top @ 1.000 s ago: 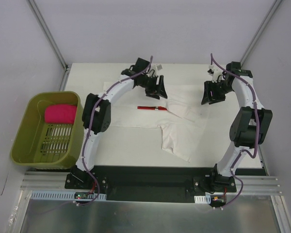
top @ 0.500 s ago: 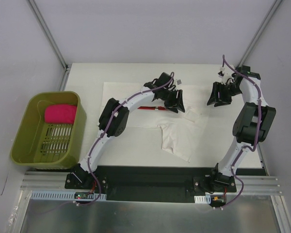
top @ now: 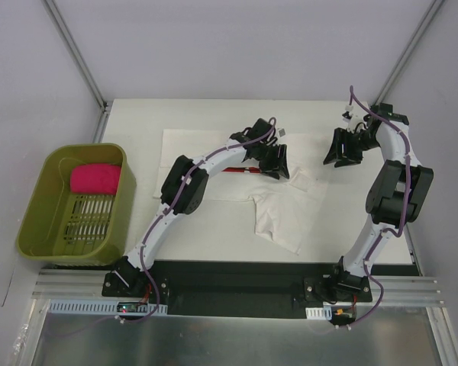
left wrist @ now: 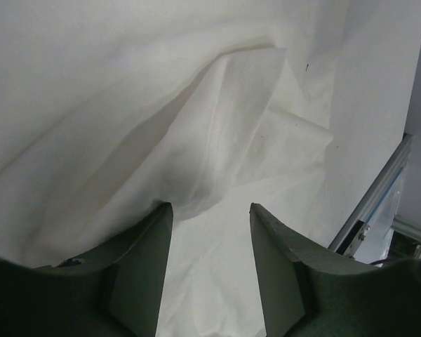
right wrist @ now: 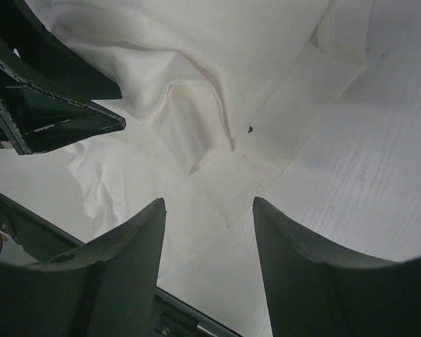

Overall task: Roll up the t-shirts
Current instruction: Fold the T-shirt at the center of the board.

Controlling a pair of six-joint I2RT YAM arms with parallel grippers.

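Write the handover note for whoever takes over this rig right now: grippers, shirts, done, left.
Left gripper: jaws open, low over a raised fold in the white t-shirt, nothing clamped.
Right gripper: jaws open, near the shirt's right side, empty.
White t-shirt: on the table, crumpled and partly folded, a red marker lying on it.
Pink bundle: rolled, in the green basket left of the table.
Done: pink shirt rolled.
Left: roll the white shirt.
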